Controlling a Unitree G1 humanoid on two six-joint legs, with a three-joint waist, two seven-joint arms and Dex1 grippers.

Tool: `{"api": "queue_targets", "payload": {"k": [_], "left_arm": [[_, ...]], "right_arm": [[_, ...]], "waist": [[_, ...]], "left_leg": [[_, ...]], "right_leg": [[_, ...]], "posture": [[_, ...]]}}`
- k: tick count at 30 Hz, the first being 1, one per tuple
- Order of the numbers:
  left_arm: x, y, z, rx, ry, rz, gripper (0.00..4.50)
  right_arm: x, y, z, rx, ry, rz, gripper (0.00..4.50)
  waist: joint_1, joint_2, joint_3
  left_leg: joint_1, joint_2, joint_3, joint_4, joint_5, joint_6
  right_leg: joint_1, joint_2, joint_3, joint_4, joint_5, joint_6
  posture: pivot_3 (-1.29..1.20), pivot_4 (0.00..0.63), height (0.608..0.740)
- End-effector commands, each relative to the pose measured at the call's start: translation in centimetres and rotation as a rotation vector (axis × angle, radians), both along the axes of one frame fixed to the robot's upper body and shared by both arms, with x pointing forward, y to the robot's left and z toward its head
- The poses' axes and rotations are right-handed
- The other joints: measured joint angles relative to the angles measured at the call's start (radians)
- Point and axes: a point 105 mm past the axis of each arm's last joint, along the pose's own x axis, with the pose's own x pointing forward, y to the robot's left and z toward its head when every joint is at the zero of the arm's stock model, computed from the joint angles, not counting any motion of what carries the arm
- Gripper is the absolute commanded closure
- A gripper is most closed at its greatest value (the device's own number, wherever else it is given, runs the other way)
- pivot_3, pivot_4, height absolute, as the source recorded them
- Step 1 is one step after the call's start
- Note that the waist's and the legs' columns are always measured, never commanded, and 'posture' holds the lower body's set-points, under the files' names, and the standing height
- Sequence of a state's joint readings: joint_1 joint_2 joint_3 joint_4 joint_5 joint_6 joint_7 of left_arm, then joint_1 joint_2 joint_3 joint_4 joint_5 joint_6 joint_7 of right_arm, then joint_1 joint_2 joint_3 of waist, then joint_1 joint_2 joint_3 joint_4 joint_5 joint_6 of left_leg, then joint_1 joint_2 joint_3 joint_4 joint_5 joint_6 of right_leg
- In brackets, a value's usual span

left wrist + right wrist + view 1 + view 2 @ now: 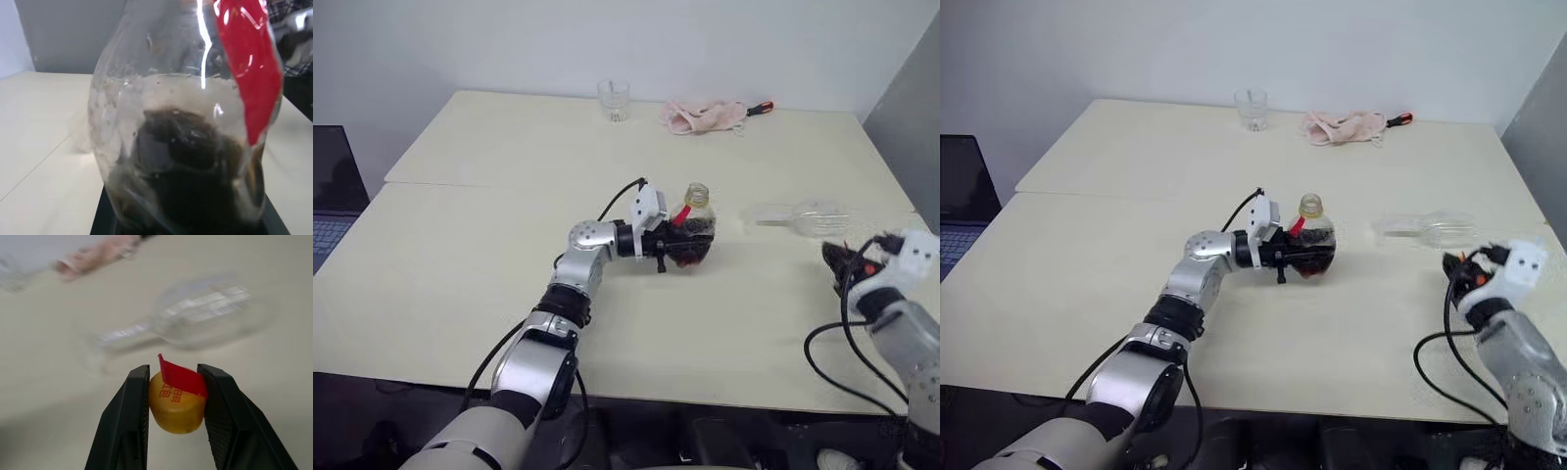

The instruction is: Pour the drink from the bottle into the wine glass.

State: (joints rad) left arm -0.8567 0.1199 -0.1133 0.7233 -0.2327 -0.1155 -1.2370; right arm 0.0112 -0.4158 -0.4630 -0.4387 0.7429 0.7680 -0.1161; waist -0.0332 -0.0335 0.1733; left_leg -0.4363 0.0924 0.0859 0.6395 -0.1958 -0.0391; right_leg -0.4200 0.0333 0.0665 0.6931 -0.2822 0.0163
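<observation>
Wine glass [808, 217]: lying on its side on the worktop [460, 274], not upright. Long axis runs roughly across the robot's front; bowl toward the robot's right, stem and foot pointing back toward the bottle. Appears empty.

Bottle [693, 235]: mid-worktop, upright, neck open, cap off. Drink [690, 247] fills only the lower belly; red label strip hangs by the neck. Glass lies to the bottle's right, near but apart from it.

Left hand [680, 245]: reaches in level from the robot's left, fingers part-closed around the bottle's belly. Bottle looks lifted slightly or just resting on the worktop; cannot tell which.

Right hand [175, 404]: low at the right edge of the worktop, just on the near side of the glass bowl. Fingers part-closed, pinching the yellow cap [176, 404] with a scrap of red label on it. So this hand is occupied.

Judgement: pouring is not possible while the glass lies flat. The right hand is clearly the nearer one to the glass and would have to drop the cap first, then stand the glass up by bowl or stem. Risk: round bowl may roll away when touched.
</observation>
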Motion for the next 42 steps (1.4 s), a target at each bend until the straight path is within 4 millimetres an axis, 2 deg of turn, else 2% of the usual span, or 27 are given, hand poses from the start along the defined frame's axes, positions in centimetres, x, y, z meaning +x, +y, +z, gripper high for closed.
{"api": "queue_targets", "payload": {"k": [1,3,8,12,13,17,19,21,23,25,30,34,38,41,42], "left_arm": [[-0.1,-0.5,1.6,-0.019,-0.055,-0.026,3.52],[0.0,-0.6,1.7,-0.02,-0.057,-0.027,3.52],[0.1,-0.4,1.7,-0.017,-0.059,-0.024,3.52],[0.1,-0.2,1.7,-0.016,-0.059,-0.019,3.52],[0.1,-0.2,1.6,-0.017,-0.058,-0.018,3.52],[0.1,-0.3,1.5,-0.018,-0.056,-0.015,3.52],[0.1,-0.3,1.6,-0.02,-0.056,-0.013,3.52],[0.2,-0.2,1.6,-0.019,-0.057,-0.008,3.52],[0.3,-0.1,1.6,-0.017,-0.058,-0.005,3.52],[0.4,0.2,1.6,-0.014,-0.059,0.003,3.52],[1.1,1.3,1.5,-0.008,-0.068,0.069,3.52],[2.4,3.1,2.0,-0.024,-0.076,0.188,3.52],[4.0,6.7,2.3,-0.028,-0.086,0.361,3.52],[4.7,8.5,2.3,-0.033,-0.089,0.449,3.52],[5.2,10.1,2.3,-0.048,-0.083,0.521,3.52]], "right_arm": [[0.1,0.0,-0.7,-0.095,0.011,-0.008,3.29],[0.2,0.3,-1.4,-0.098,0.03,0.009,3.29],[0.4,0.2,-1.6,-0.107,0.031,0.007,1.58],[0.3,0.4,-0.3,-0.126,0.014,0.054,0.15],[0.2,0.4,0.5,-0.156,0.007,0.07,0.0],[-0.2,1.3,2.8,-0.275,0.01,0.196,0.0],[-0.8,4.6,5.6,-0.267,-0.066,0.407,0.0],[-2.6,9.2,10.2,-0.234,-0.259,0.689,0.0],[-4.0,11.4,12.2,-0.215,-0.339,0.841,0.0],[-4.0,12.8,14.0,-0.235,-0.383,0.92,0.0],[-3.3,14.8,15.4,-0.255,-0.404,1.043,0.0],[-2.6,15.8,16.0,-0.272,-0.417,1.091,0.0],[-0.9,17.2,16.1,-0.285,-0.401,1.104,0.0],[0.0,17.8,15.9,-0.298,-0.388,1.101,0.0],[0.7,18.5,15.6,-0.306,-0.38,1.095,0.0]], "waist": [[-0.007,0.0,0.0],[-0.014,0.0,0.0],[-0.016,0.0,0.0],[-0.015,0.0,0.0],[-0.015,0.0,0.0],[-0.015,0.0,0.0],[-0.015,0.0,0.0],[-0.022,0.0,0.0],[-0.024,0.0,0.0],[-0.023,-0.002,0.001],[-0.021,-0.002,0.001],[-0.019,-0.002,0.001],[-0.023,-0.002,0.001],[-0.019,-0.002,0.001],[-0.017,-0.002,0.001]], "left_leg": [[0.001,0.0,0.0,0.0,0.0,0.0],[0.002,0.0,-0.001,0.0,0.0,0.0],[0.002,-0.001,-0.002,0.001,0.0,0.0],[0.002,-0.001,-0.001,0.0,0.0,0.0],[0.002,-0.002,-0.001,0.0,0.0,0.0],[0.002,-0.003,-0.001,0.0,0.0,0.0],[0.002,-0.003,-0.001,0.001,0.0,0.0],[0.002,-0.003,-0.002,0.0,0.0,0.0],[0.003,-0.003,-0.004,0.0,0.0,0.0],[0.003,-0.003,-0.007,0.0,0.0,0.0],[0.003,-0.006,-0.007,0.001,0.0,0.0],[0.002,-0.007,-0.005,0.001,0.0,0.0],[0.002,-0.007,-0.005,0.001,0.0,0.0],[0.001,-0.006,-0.005,0.001,0.0,0.0],[0.001,-0.006,-0.005,0.001,0.0,0.0]], "right_leg": [[0.0,0.0,0.001,0.0,0.0,0.0],[0.0,0.001,0.002,0.002,0.0,0.0],[0.0,0.001,0.001,0.004,0.0,0.0],[0.0,0.001,0.002,0.003,0.0,0.0],[0.0,0.001,0.002,0.002,0.0,0.0],[0.0,0.0,0.002,0.003,0.0,0.0],[0.0,0.0,0.002,0.003,0.0,0.0],[0.0,0.001,0.002,0.004,0.0,0.0],[0.0,0.002,0.003,0.004,0.0,0.0],[0.002,0.002,0.002,0.003,0.0,0.0],[0.004,-0.001,0.002,0.002,0.0,0.001],[0.003,-0.003,0.002,0.0,0.0,0.002],[0.002,-0.003,0.002,0.001,0.0,0.002],[0.001,-0.002,0.003,0.003,0.0,0.002],[0.0,-0.002,0.002,0.003,0.0,0.002]], "posture": [[0.0,0.15,0.74],[0.0,0.15,0.74],[0.0,0.15,0.74],[0.0,0.15,0.74],[0.0,0.15,0.74],[0.0,0.15,0.74],[0.0,0.15,0.74],[0.0,0.15,0.74],[0.0,0.15,0.74],[0.0,0.15,0.74],[0.0,0.15,0.74],[0.0,0.15,0.74],[0.0,0.15,0.74],[0.0,0.15,0.74],[0.0,0.15,0.74]]}}
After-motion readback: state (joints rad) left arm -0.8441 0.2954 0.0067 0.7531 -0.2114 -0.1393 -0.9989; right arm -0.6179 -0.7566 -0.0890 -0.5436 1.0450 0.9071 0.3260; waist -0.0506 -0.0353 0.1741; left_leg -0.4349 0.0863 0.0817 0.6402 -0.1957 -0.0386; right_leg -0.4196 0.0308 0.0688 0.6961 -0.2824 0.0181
